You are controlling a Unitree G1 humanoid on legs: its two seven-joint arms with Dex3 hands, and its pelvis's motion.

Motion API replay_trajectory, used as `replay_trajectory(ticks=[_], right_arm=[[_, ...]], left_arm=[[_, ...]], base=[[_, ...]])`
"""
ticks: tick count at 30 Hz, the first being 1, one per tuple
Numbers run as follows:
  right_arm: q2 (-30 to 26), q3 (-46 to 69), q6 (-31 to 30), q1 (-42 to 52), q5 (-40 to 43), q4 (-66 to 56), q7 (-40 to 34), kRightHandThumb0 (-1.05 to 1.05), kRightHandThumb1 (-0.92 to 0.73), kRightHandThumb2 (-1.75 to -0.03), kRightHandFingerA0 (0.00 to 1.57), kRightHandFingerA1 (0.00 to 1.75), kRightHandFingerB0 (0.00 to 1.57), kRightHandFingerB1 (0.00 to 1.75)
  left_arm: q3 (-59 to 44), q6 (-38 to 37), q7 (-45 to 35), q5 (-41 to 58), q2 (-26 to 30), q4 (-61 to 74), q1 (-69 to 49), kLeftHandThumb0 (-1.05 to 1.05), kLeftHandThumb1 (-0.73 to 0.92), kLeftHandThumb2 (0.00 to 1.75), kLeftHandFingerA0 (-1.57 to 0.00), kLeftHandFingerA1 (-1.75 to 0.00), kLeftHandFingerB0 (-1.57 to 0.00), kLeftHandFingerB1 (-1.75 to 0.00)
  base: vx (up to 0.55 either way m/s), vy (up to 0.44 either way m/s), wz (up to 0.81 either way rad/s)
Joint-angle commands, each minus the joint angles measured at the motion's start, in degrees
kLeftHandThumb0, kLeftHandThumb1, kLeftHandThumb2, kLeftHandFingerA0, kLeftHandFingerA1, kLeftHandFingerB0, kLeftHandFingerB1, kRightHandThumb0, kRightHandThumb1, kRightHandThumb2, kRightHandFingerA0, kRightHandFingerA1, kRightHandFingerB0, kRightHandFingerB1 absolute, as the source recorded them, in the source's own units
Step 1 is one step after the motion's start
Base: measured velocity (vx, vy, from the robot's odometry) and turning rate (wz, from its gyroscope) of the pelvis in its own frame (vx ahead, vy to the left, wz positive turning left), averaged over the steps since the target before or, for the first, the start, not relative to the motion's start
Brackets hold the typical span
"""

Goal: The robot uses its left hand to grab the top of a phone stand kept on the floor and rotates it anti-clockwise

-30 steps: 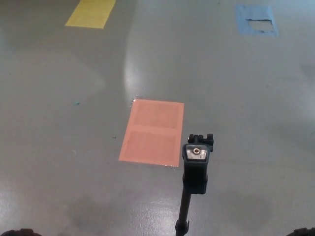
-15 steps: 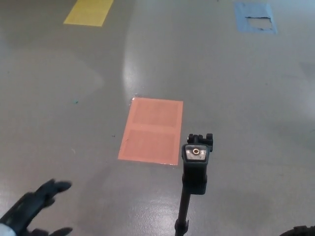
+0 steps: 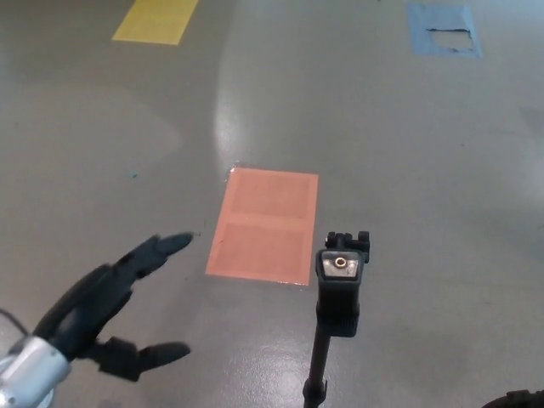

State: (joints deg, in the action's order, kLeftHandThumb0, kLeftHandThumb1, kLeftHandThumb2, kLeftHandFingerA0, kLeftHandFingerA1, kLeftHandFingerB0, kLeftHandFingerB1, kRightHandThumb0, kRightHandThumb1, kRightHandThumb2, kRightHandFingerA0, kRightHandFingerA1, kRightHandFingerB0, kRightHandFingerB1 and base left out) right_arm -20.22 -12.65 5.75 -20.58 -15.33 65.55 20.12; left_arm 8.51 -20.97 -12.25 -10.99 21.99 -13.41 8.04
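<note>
Head view, looking down on a grey, glossy floor (image 3: 408, 153).

Lower left of the frame: left hand (image 3: 102, 310), black, spread wide and holding nothing, two long fingers (image 3: 157, 251) stretched toward the centre, thumb (image 3: 149, 355) jutting out lower down, a bit of silver wrist at the very corner.

Lower centre, slightly right: phone stand (image 3: 340, 289), black, upright on a thin pole running down out of the bottom edge, top block showing a round brass-coloured fitting (a small clamp-like piece just behind it). Well apart from the left hand, untouched.

Centre: salmon-pink rectangle (image 3: 265, 224) flat on the floor, just left of and above the stand's top, fingertips short of its left edge.

Upper left corner: yellow patch (image 3: 157, 20), cut by the top edge. Upper right: blue patch (image 3: 442, 31) with a torn grey gap in its middle.

Bottom right corner: a dark sliver of the right hand (image 3: 517, 399), too little showing to tell how its fingers stand.
</note>
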Motion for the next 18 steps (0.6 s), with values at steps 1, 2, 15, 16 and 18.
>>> replay_trajectory(ticks=[1,2,15,16,18], right_arm=[[-0.90,0.95,0.79,-0.25,0.48,1.07,0.02,-0.49,-0.78,-0.63,0.58,0.41,0.20,0.29],[-0.90,0.89,0.73,-0.36,0.41,1.06,0.02,-0.49,-0.77,-0.63,0.57,0.41,0.20,0.29],[-1.19,1.33,1.20,-0.78,0.77,1.00,0.57,-0.49,-0.78,-0.63,0.58,0.40,0.22,0.30],[-1.18,1.30,1.06,-0.80,0.63,0.96,0.52,-0.49,-0.78,-0.63,0.58,0.40,0.22,0.30],[-1.10,1.14,0.86,-1.02,0.34,0.73,0.69,-0.49,-0.78,-0.63,0.58,0.41,0.21,0.30]], left_arm=[[2.80,0.63,-8.49,5.60,2.47,31.39,0.77,-0.60,0.44,0.55,-0.11,-0.27,-0.02,-0.25],[3.13,1.12,-8.61,4.84,2.37,32.29,1.46,-0.62,0.43,0.55,-0.12,-0.29,0.00,-0.26],[8.12,4.52,-8.54,0.00,-1.34,35.53,8.13,-0.63,0.39,0.75,-0.11,-0.36,-0.01,-0.23],[8.53,5.11,-8.55,-0.43,-1.56,35.65,8.49,-0.63,0.39,0.75,-0.11,-0.36,-0.01,-0.23],[9.31,5.46,-8.37,-1.63,-2.03,35.07,9.46,-0.61,0.39,0.74,-0.10,-0.34,-0.02,-0.25]], base=[[0.00,0.000,0.00],[0.00,0.000,0.00],[0.00,0.000,0.00],[0.00,0.000,0.00],[0.00,0.000,0.00]])
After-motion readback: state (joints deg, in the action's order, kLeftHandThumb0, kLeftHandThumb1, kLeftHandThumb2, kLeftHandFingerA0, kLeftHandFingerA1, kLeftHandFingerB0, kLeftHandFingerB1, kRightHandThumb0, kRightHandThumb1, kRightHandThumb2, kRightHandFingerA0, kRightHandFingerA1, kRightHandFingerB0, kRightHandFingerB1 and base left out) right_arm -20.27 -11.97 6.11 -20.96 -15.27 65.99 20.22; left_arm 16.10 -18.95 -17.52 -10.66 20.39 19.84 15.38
